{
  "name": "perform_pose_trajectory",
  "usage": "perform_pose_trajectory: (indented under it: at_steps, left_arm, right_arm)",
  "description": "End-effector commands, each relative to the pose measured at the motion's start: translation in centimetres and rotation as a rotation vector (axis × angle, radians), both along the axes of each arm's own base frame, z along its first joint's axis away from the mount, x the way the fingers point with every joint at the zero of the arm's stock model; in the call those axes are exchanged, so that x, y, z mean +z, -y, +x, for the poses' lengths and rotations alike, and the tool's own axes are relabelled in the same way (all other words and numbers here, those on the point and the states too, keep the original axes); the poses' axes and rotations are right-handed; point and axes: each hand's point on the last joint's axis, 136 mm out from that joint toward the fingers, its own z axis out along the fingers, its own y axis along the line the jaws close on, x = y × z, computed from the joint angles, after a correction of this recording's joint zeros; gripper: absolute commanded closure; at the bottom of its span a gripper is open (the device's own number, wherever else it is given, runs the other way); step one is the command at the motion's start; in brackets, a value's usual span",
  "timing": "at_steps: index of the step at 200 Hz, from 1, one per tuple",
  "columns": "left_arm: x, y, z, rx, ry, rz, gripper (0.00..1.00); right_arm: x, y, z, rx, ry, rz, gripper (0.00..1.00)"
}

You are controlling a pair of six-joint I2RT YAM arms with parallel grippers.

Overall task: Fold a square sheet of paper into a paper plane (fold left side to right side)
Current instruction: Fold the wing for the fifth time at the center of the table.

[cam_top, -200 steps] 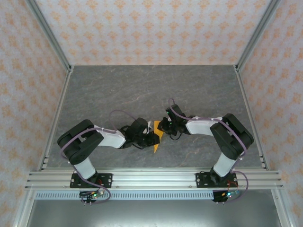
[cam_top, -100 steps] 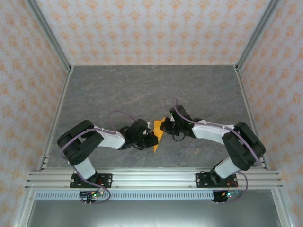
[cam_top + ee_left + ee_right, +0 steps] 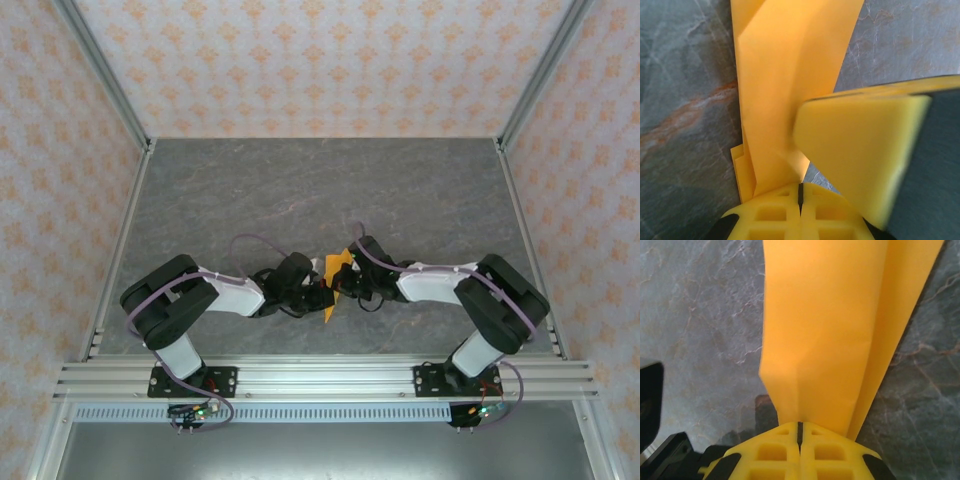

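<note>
In the top view you have one orange paper (image 3: 329,305), folded narrow, lying on the grey table (image 3: 300,190) near its front rail (image 3: 320,375) and midway between the side rails. The left gripper (image 3: 318,293) and right gripper (image 3: 347,282) meet over it from either side, two arms in all. The far half of the table and both flanks give you open room.

At the left wrist, your gripper (image 3: 800,196) has its yellow fingers clenched seam to seam on the near end of the paper (image 3: 790,75). One blurred yellow block (image 3: 860,150) crowds in from the right, touching the paper's edge.

At the right wrist, your gripper (image 3: 800,434) is shut and sliding over the paper. The paper runs off the top edge, with bare table on both sides.
</note>
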Motion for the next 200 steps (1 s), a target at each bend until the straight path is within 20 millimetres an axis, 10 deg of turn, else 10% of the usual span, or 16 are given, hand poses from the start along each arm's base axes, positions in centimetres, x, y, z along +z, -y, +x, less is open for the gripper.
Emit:
perform_pose_trajectory:
  at_steps: [1, 77, 200]
  left_arm:
    - [-3.4, -2.9, -2.1, 0.018, -0.076, 0.143, 1.0]
    - [-4.5, -3.7, -2.9, 0.038, -0.118, 0.169, 1.0]
    - [-5.4, -4.2, -3.5, 0.052, -0.149, 0.175, 1.0]
  right_arm:
    - [0.0, -0.9, 0.7, -0.005, 0.011, 0.009, 0.96]
    - [-2.8, 2.7, 1.0, 0.012, 0.048, -0.204, 0.96]
    - [-2.3, 6.7, 7.3, -0.012, 0.085, -0.223, 0.96]
